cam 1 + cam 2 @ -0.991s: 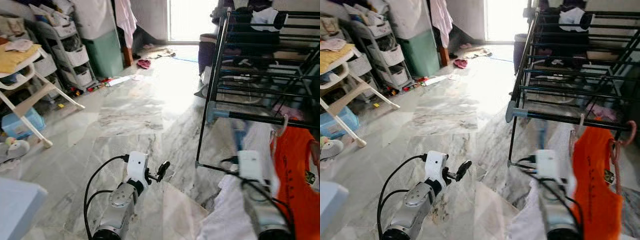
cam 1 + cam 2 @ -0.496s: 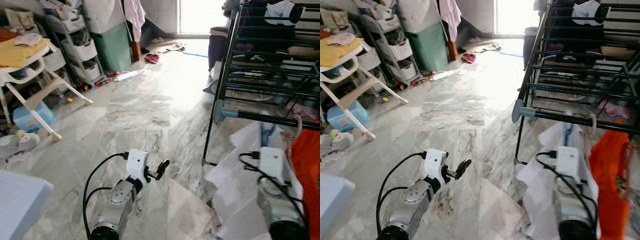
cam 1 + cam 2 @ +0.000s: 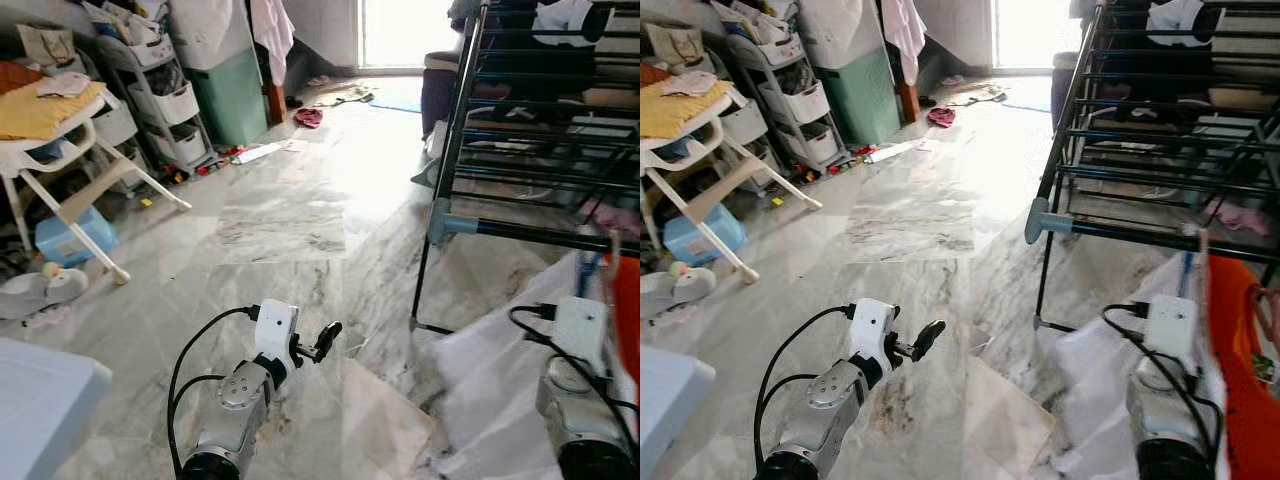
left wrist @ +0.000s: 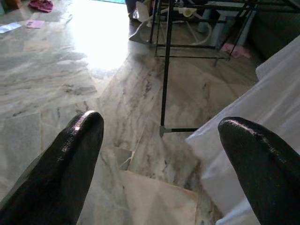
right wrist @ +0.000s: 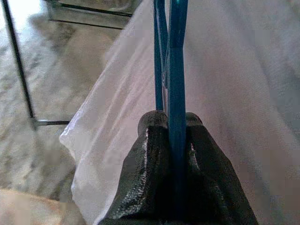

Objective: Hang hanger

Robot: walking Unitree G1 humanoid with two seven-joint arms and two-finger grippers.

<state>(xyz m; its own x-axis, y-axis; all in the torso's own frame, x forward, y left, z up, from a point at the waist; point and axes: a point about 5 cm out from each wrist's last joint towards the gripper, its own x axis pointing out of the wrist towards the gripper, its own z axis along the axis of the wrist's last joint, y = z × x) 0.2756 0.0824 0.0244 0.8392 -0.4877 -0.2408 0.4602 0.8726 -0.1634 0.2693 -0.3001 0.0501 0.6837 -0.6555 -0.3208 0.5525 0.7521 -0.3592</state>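
Right tool grips blue hanger beside drying rack.

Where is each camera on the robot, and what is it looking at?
Left eye view: on the head, looking down at the marble floor; left gripper and both silver arms show.
Right eye view: beside it, same scene, with the drying rack.
Left wrist view: along two open black fingers toward the rack's leg.
Right wrist view: along fingers shut on the blue hanger carrying the white garment.
Shared: both wrist views catch the white garment.
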